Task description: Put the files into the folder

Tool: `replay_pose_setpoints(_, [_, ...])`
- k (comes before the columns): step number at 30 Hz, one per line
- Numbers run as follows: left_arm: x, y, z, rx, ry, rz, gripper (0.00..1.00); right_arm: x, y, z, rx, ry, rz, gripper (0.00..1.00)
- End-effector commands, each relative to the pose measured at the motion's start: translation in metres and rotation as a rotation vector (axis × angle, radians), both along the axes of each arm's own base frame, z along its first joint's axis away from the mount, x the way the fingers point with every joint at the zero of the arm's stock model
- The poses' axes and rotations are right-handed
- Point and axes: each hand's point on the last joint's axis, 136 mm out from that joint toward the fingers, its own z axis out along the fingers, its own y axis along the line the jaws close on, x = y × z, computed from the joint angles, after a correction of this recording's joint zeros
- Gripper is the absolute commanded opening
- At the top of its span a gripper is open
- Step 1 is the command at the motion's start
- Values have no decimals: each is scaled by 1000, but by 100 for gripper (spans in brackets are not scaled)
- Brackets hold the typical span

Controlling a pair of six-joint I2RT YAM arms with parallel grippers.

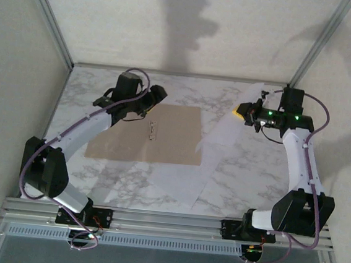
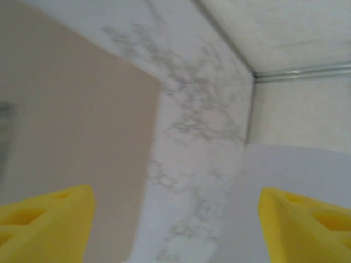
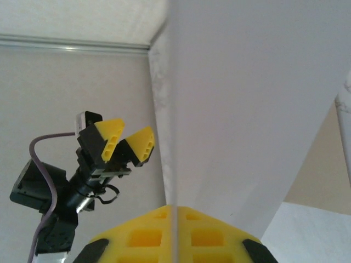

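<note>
Pinching only a thin strip of paper is your main risk. Your right pincer (image 1: 242,112) is pressed together on the edge of a white sheet (image 3: 247,109), and the rest of that sheet hangs free, sloping down toward the table (image 1: 246,169). A grip that shallow on something so limp can let go if you swing fast. The sheet may also curl and fold under itself as you drag it.

From overhead I cannot say for sure whether you hold one sheet or several, so expect that some may peel away. The other sheets (image 1: 183,179) lie on the marble right against the folder (image 1: 168,140).

That folder lies open and flat in the middle of the table, with nothing pressing it down. A trailing paper edge that catches its right border could shove it sideways. The edge could also snag on the small metal clip (image 1: 152,130) at the crease and crumple.

Your left pincer (image 2: 175,213) is spread wide and holds nothing. It hovers by the folder's far edge, left of the crease. Carry the sheet across too low or too far and the paper could drape over it or be knocked out of line.
</note>
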Motion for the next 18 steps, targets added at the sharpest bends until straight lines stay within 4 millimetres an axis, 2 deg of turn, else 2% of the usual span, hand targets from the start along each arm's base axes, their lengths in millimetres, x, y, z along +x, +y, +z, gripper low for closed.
replay_pose_setpoints(1, [-18, 39, -30, 96, 60, 38, 76, -10, 14, -3, -85, 9, 83, 0])
replay_pose_setpoints(5, [-33, 81, -45, 181, 81, 125, 76, -5, 48, 9, -124, -59, 165, 0])
replay_pose_setpoints(9, [-49, 117, -47, 218, 85, 215, 77, -2, 93, 17, -142, -127, 261, 0])
replay_pose_setpoints(11, [-59, 128, -46, 207, 89, 230, 75, 0, 118, 19, -149, -151, 316, 0])
replay_pose_setpoints(15, [-76, 152, -32, 277, 63, 295, 72, 4, 168, 24, -187, -200, 419, 0])
replay_pose_setpoints(18, [-89, 173, -7, 353, 14, 371, 72, 12, 201, 15, -219, -213, 474, 0])
